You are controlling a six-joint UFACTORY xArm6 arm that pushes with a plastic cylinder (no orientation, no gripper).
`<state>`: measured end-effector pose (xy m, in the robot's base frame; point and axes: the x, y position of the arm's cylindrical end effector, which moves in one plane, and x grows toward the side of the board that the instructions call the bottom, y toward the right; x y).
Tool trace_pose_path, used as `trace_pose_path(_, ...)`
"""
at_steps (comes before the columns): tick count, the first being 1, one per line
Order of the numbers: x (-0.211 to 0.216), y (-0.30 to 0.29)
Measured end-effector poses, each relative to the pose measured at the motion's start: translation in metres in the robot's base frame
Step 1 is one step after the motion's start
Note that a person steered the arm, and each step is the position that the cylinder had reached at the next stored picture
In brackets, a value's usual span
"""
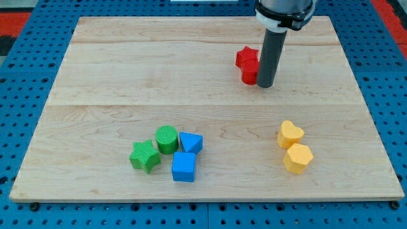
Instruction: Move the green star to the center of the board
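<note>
The green star [145, 156] lies near the view's bottom left of the wooden board [127, 76]. It touches a green cylinder [166, 139] at its upper right. My tip [265, 84] rests on the board at the view's upper right, far from the star. It stands right against red blocks [247, 63], which the rod partly hides.
Two blue blocks sit just right of the green pair: one [191, 142] beside the cylinder, a blue cube [184, 166] below it. A yellow heart [290, 135] and a yellow hexagon-like block [297, 158] lie at the view's lower right. Blue pegboard surrounds the board.
</note>
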<state>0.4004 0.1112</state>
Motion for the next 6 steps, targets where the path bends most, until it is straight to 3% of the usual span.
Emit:
trace_pose_path(1, 0.022, -0.029)
trace_pose_path(3, 0.05, -0.223)
trace_pose_path(4, 0.12, -0.276)
trace_pose_path(5, 0.204, -0.277)
trace_pose_path(6, 0.219, -0.248)
